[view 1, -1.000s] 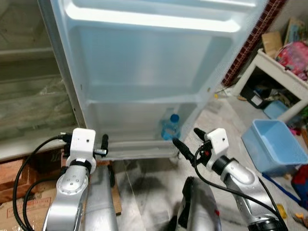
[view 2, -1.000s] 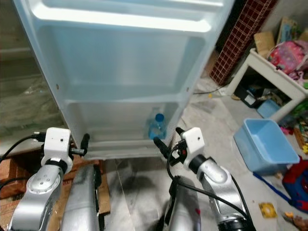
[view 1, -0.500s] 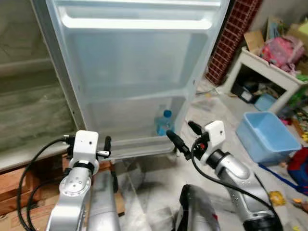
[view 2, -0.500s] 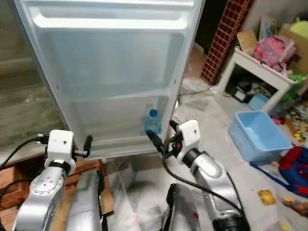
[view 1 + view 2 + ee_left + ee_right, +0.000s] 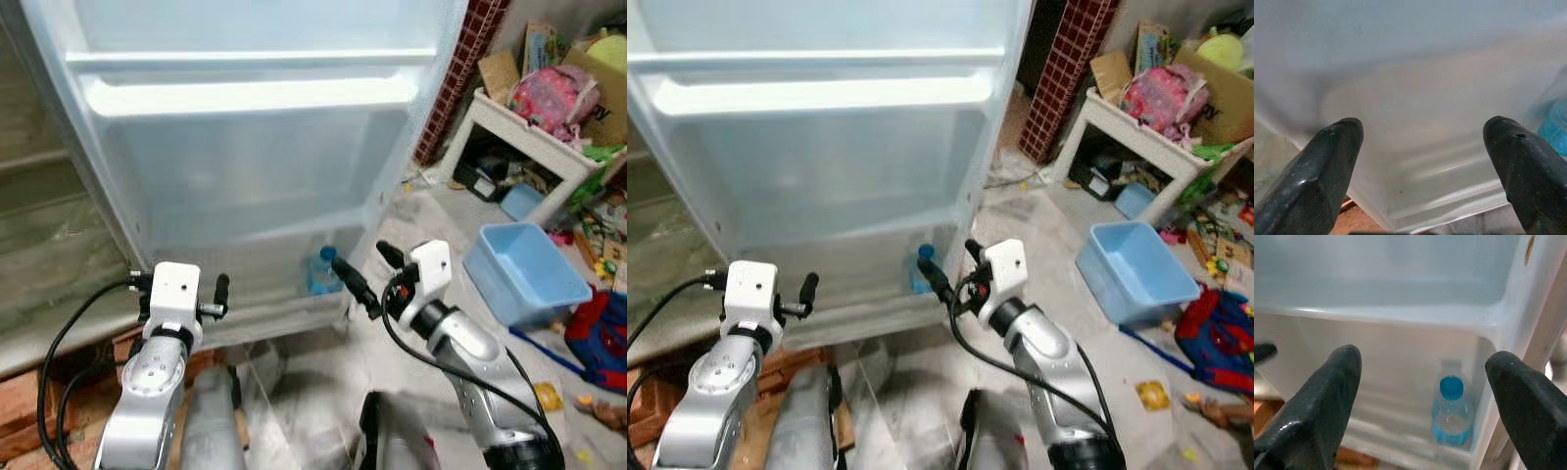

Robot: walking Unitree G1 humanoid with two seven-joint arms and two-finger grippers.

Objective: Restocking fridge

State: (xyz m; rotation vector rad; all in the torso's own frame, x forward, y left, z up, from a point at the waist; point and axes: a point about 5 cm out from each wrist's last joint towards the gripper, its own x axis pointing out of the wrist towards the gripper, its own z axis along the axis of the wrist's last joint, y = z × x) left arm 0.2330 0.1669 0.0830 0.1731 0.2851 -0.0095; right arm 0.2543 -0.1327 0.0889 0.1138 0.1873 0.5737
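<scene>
The open fridge door (image 5: 255, 157) faces me with its pale inner shelves. A clear water bottle with a blue cap (image 5: 322, 273) stands upright at the right end of the bottom door shelf (image 5: 265, 308), also seen as the bottle (image 5: 1451, 416) in the right wrist view. My right gripper (image 5: 358, 255) is open and empty, just right of the bottle and close to it, not touching. My left gripper (image 5: 1422, 142) is open and empty too, held in front of the left part of the same shelf.
A blue plastic bin (image 5: 516, 269) sits on the floor to the right. Behind it is a white table (image 5: 509, 122) piled with clutter and bags. Toys (image 5: 609, 333) lie at the far right. Bricks and wood (image 5: 59, 387) lie under the fridge's left side.
The whole view has shifted, so the camera moved. My right gripper now sits higher relative to the bottle and the bottom door shelf. Both grippers stay open.
</scene>
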